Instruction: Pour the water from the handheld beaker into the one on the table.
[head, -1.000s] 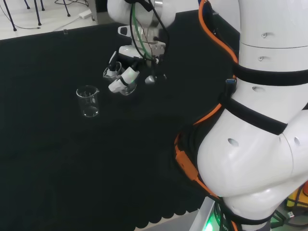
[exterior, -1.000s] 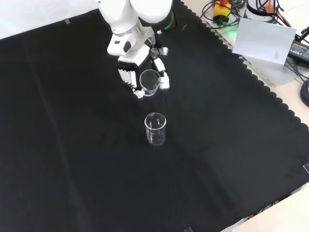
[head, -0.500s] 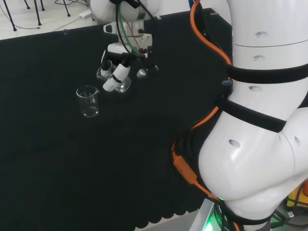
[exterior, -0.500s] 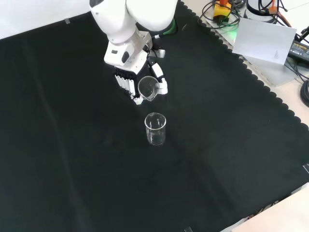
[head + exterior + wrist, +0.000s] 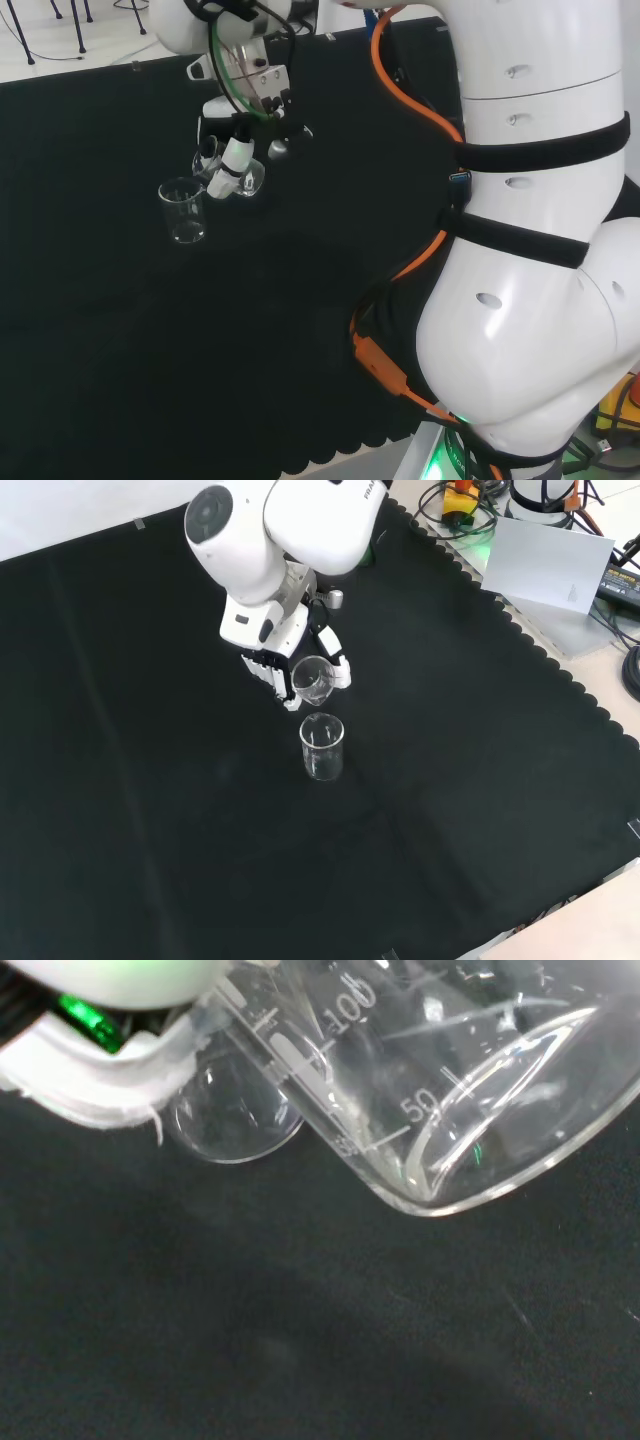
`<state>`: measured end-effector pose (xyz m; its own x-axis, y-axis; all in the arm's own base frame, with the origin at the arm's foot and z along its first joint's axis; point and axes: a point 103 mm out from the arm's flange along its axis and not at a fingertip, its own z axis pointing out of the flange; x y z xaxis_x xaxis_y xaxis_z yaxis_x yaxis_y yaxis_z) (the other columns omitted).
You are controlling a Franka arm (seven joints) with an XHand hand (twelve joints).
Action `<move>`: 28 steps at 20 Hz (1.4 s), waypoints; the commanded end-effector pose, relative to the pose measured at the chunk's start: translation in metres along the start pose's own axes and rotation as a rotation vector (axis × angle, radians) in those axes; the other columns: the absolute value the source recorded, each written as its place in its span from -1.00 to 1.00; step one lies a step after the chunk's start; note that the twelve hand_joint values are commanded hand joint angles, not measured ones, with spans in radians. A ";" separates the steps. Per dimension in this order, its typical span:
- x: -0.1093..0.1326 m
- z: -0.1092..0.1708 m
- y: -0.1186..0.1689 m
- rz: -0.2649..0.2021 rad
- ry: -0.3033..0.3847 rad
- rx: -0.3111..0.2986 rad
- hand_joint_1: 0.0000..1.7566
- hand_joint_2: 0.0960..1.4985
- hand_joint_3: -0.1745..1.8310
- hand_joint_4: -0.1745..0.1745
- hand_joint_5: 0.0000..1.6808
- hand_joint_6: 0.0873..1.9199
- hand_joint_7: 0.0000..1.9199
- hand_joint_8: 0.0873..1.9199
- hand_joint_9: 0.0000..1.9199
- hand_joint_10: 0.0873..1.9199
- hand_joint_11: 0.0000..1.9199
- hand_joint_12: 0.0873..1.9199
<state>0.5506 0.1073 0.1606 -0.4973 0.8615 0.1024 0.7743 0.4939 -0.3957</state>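
The held beaker was gripped by the hand's curled fingers, tilted just beside the bench beaker; open cloth lay all round.

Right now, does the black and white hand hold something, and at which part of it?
Yes. The hand holds a clear glass beaker by its side wall, fingers and thumb curled round it, next to the clear beaker standing on the black cloth.

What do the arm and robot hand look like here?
The arm is glossy white with rounded links, black bands at its joints and an orange cable along its side; green and black wires run near the wrist. The robot hand is white with black segments on its fingers.
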 end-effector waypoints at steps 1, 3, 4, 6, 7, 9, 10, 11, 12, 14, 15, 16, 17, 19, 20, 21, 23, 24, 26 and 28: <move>0.001 -0.002 0.001 0.022 -0.059 0.067 0.32 -0.34 -0.01 0.80 0.56 -0.36 0.84 -0.98 0.56 -0.31 0.42 -0.21; 0.022 -0.009 0.008 0.037 -0.106 0.104 0.32 -0.35 -0.01 0.80 0.56 -0.35 0.84 -0.98 0.56 -0.31 0.43 -0.21; 0.014 -0.005 0.006 0.034 -0.111 0.112 0.32 -0.35 -0.01 0.80 0.56 -0.35 0.84 -0.98 0.56 -0.31 0.43 -0.21; 0.006 -0.005 0.004 0.034 -0.113 0.117 0.32 -0.35 -0.01 0.80 0.56 -0.35 0.84 -0.98 0.56 -0.31 0.43 -0.21; 0.004 -0.006 0.004 0.037 -0.116 0.121 0.32 -0.35 0.00 0.80 0.56 -0.35 0.84 -0.98 0.56 -0.31 0.43 -0.21; 0.003 -0.010 0.003 0.043 -0.125 0.137 0.32 -0.35 0.00 0.80 0.56 -0.35 0.85 -0.98 0.56 -0.30 0.43 -0.21; 0.003 -0.011 0.003 0.046 -0.131 0.147 0.32 -0.35 0.00 0.80 0.56 -0.35 0.85 -0.97 0.56 -0.30 0.43 -0.21; 0.004 -0.012 0.003 0.048 -0.136 0.156 0.32 -0.35 0.00 0.80 0.56 -0.35 0.85 -0.97 0.56 -0.30 0.43 -0.22; 0.004 -0.013 0.003 0.050 -0.144 0.167 0.32 -0.35 0.00 0.80 0.56 -0.35 0.85 -0.97 0.56 -0.30 0.43 -0.22; 0.005 -0.015 0.002 0.054 -0.159 0.185 0.32 -0.35 0.00 0.80 0.56 -0.35 0.85 -0.97 0.56 -0.30 0.43 -0.22; 0.005 -0.016 0.002 0.055 -0.164 0.190 0.32 -0.35 0.00 0.80 0.56 -0.35 0.85 -0.97 0.56 -0.30 0.43 -0.22; 0.005 -0.017 0.001 0.055 -0.165 0.190 0.32 -0.35 0.00 0.80 0.56 -0.35 0.85 -0.97 0.56 -0.30 0.43 -0.22; 0.005 -0.018 0.000 0.055 -0.168 0.193 0.32 -0.35 0.00 0.80 0.56 -0.35 0.85 -0.97 0.56 -0.30 0.43 -0.22; 0.006 -0.020 0.000 0.055 -0.174 0.200 0.32 -0.35 0.00 0.80 0.56 -0.35 0.85 -0.97 0.56 -0.30 0.43 -0.22; 0.007 -0.021 0.000 0.055 -0.175 0.200 0.32 -0.35 0.00 0.80 0.56 -0.35 0.85 -0.97 0.56 -0.30 0.43 -0.22; 0.008 -0.022 0.000 0.053 -0.179 0.204 0.32 -0.35 0.00 0.80 0.56 -0.35 0.85 -0.97 0.56 -0.30 0.43 -0.22; 0.011 -0.023 0.001 0.052 -0.186 0.211 0.32 -0.35 0.00 0.80 0.56 -0.35 0.85 -0.97 0.56 -0.30 0.43 -0.22; 0.012 -0.024 0.002 0.051 -0.188 0.213 0.32 -0.35 0.00 0.80 0.56 -0.35 0.85 -0.97 0.56 -0.30 0.43 -0.22; 0.015 -0.025 0.003 0.050 -0.197 0.224 0.32 -0.35 0.00 0.80 0.56 -0.35 0.85 -0.97 0.56 -0.30 0.43 -0.22; 0.017 -0.026 0.003 0.051 -0.205 0.233 0.32 -0.35 0.00 0.80 0.56 -0.35 0.85 -0.97 0.56 -0.30 0.43 -0.22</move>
<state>0.5556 0.1219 0.1830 -0.5394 0.8377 -0.0856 0.7094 0.3974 -0.5821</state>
